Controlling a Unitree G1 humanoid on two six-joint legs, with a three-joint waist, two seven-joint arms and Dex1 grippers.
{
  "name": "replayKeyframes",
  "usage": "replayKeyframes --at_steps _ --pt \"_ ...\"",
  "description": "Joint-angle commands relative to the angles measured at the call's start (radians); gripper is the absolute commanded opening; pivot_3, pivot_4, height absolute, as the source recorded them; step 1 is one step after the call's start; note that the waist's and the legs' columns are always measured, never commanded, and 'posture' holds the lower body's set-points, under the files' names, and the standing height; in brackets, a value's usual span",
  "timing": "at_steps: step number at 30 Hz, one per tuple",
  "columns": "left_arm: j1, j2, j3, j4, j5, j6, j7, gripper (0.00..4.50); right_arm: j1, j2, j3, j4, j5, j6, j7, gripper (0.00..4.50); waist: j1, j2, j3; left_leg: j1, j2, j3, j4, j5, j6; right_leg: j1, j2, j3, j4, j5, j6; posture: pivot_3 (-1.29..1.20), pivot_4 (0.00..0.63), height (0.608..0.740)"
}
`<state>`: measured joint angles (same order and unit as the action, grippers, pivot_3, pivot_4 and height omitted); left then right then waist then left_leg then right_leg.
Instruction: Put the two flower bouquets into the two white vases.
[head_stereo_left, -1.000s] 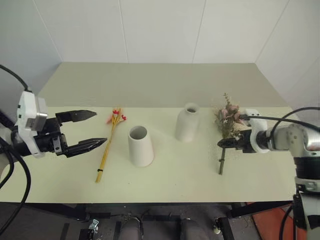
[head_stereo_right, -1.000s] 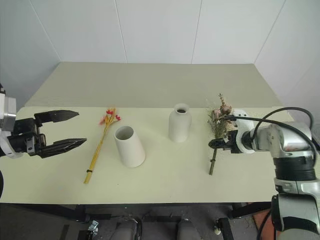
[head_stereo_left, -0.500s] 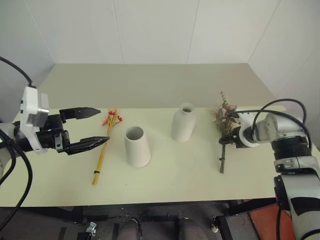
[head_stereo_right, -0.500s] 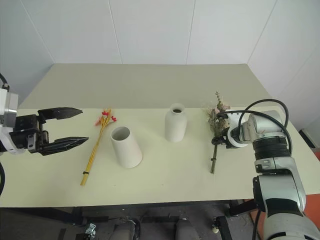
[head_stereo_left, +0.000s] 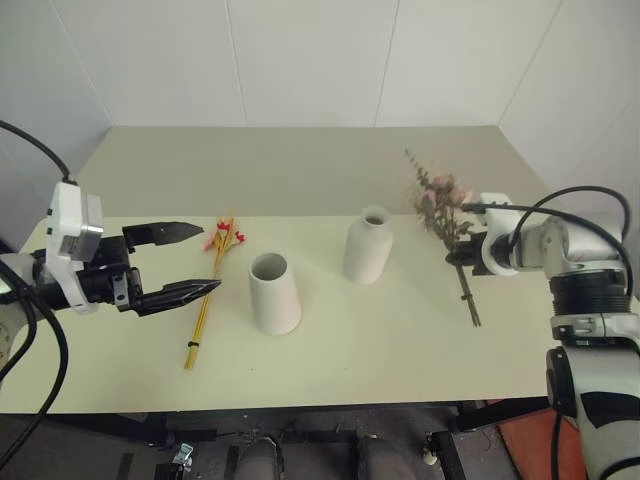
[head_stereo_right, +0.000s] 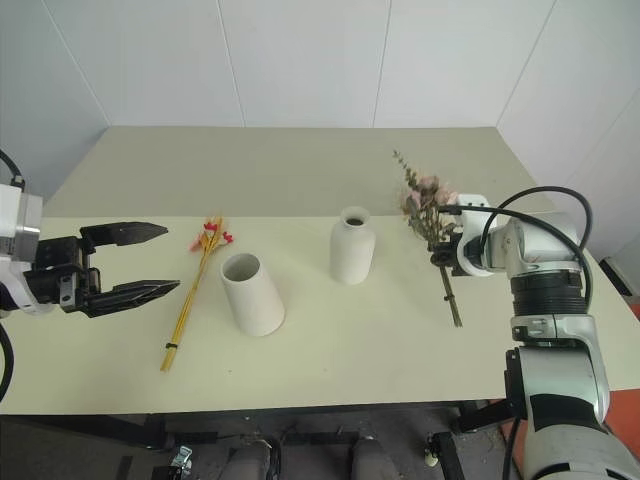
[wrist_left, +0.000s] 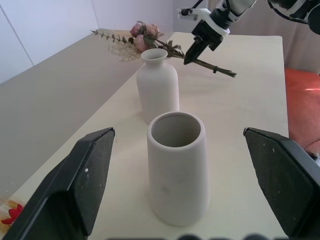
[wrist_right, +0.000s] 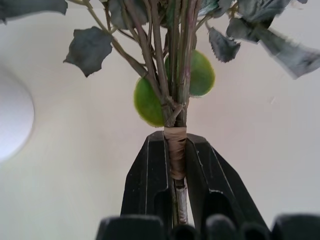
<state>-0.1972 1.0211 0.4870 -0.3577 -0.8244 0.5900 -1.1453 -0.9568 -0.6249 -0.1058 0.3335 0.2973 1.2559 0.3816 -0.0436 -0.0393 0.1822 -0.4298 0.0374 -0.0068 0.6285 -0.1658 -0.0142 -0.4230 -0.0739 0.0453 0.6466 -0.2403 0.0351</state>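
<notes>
My right tool (wrist_right: 176, 165) clamped on taped stem of rose bunch (head_stereo_left: 440, 205), right of frame; blooms tilt toward upper left, stem end slants down over surface (head_stereo_left: 400, 350). My left tool (head_stereo_left: 195, 260) at left, fingers apart, holding nothing. Yellow bundle (head_stereo_left: 212, 290) flat on surface just beside it. Cone vase (head_stereo_left: 274, 292) centre, mouth empty. Bottle vase (head_stereo_left: 368, 245) right of it, near roses; inside not visible.

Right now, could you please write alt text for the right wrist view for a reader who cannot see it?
The right pincer is shut on the taped stems of the rose bunch, whose green leaves fan out above its black fingers. A pale table lies behind.
</notes>
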Motion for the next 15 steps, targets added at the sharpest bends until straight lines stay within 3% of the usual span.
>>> replayKeyframes --at_steps 1,8,15 --pt "-0.029 0.004 0.001 -0.004 -0.01 -0.015 -0.001 4.5 0.021 0.053 -0.137 -0.185 0.021 -0.302 -0.034 0.23 -0.002 0.0 0.0 0.0 0.0 0.0 0.0 0.0 0.0 0.0 0.0 0.0 0.0 0.0 0.0 0.0 0.15 0.74" --pt "-0.071 -0.005 -0.04 0.032 0.001 -0.013 0.006 4.5 0.0 0.224 -0.203 -0.272 0.074 -0.638 -0.037 0.23 -0.002 0.0 0.0 0.001 0.001 0.0 0.0 0.0 0.0 0.0 0.001 0.0 0.001 0.0 0.0 0.0 0.15 0.74" --pt "-0.137 -0.003 -0.073 0.053 -0.008 0.058 0.094 4.5 -0.052 0.341 -0.14 -0.3 0.1 -0.822 0.005 0.23 -0.001 0.001 0.0 0.0 0.001 0.0 -0.001 0.0 0.0 0.0 0.001 0.0 0.001 0.0 0.0 0.0 0.15 0.74"
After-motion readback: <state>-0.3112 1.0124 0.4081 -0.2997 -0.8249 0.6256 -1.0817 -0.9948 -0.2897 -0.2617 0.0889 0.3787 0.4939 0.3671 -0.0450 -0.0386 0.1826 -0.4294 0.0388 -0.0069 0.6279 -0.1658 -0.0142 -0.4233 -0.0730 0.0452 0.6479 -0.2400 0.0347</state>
